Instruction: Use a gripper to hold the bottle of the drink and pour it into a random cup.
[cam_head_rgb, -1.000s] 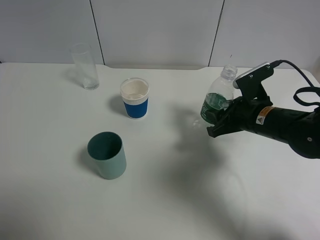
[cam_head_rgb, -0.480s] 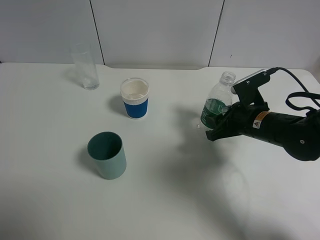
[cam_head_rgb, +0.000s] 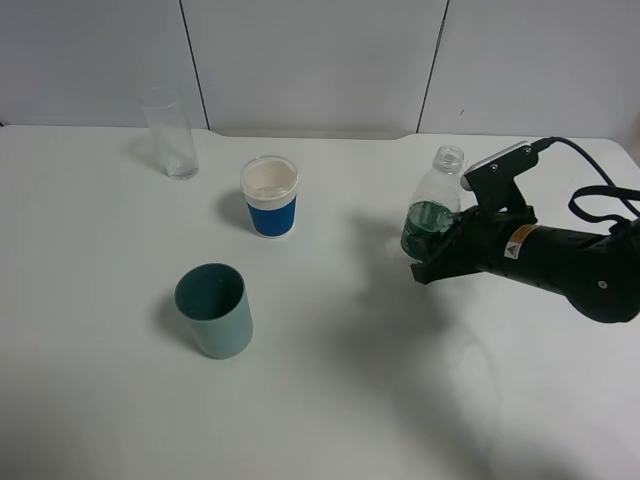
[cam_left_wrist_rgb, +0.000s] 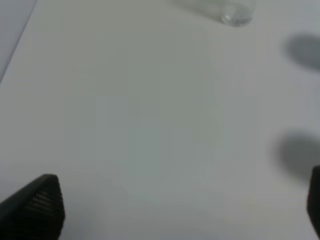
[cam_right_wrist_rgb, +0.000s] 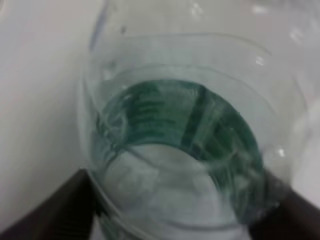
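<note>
My right gripper (cam_head_rgb: 432, 250) is shut on the bottle of the drink (cam_head_rgb: 431, 208), a small clear bottle with a dark green label and no cap. It holds the bottle nearly upright above the table, well right of the cup. The cup (cam_head_rgb: 270, 196), white with a blue sleeve, stands upright at the middle back. In the right wrist view the bottle (cam_right_wrist_rgb: 185, 140) fills the frame between two dark fingers (cam_right_wrist_rgb: 65, 210). My left gripper (cam_left_wrist_rgb: 175, 210) is open and empty over bare table; it is out of the exterior view.
A plain grey-green cup (cam_head_rgb: 214, 311) stands front left of the blue cup. A tall clear glass (cam_head_rgb: 170, 132) stands at the back left; its base shows in the left wrist view (cam_left_wrist_rgb: 235, 12). A black cable (cam_head_rgb: 600, 195) loops behind the right arm.
My right gripper has sunk a little with the bottle in it. The cups and the glass have not moved.
</note>
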